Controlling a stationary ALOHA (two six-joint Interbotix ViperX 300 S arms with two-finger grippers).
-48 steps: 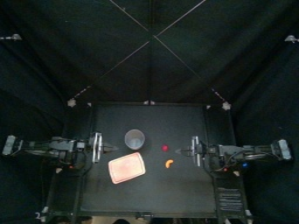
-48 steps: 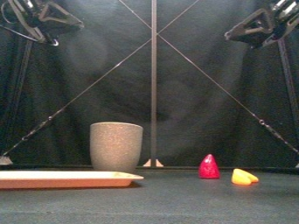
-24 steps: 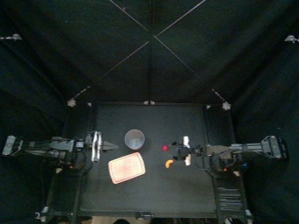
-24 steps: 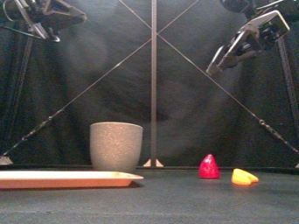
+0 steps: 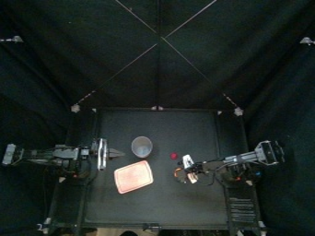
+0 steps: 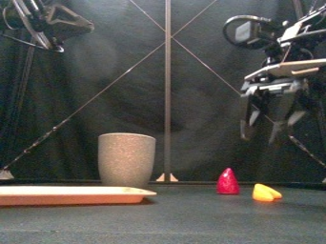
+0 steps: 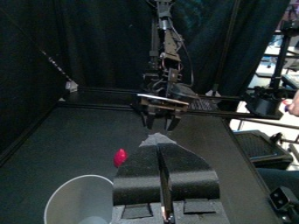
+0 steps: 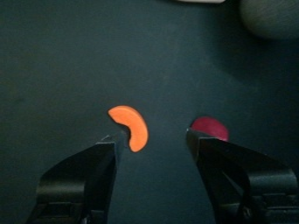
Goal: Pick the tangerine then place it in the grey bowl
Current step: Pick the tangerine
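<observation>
My right pincer (image 6: 274,130) hangs over the table's right front, jaws spread wide and holding nothing. The tangerine (image 8: 131,128), a small orange crescent, lies on the table below, close to one jaw instead of centred in the gap. The red toy (image 8: 211,129) sits just beside it but apart, close to my other jaw. That is my main worry: if I drop straight down and close, I judge both pieces could end up between the jaws, and I may pinch the toy or squeeze the two together. The tangerine is also low and curved, so a jaw landing on its edge could flick it away, or a shallow grip could let it slip. The cup (image 6: 126,159) stands well apart to the left, behind the tray (image 6: 64,195), and it is tall; carrying too low could knock its rim. My left pincer (image 7: 162,150) rests closed at the left edge.
</observation>
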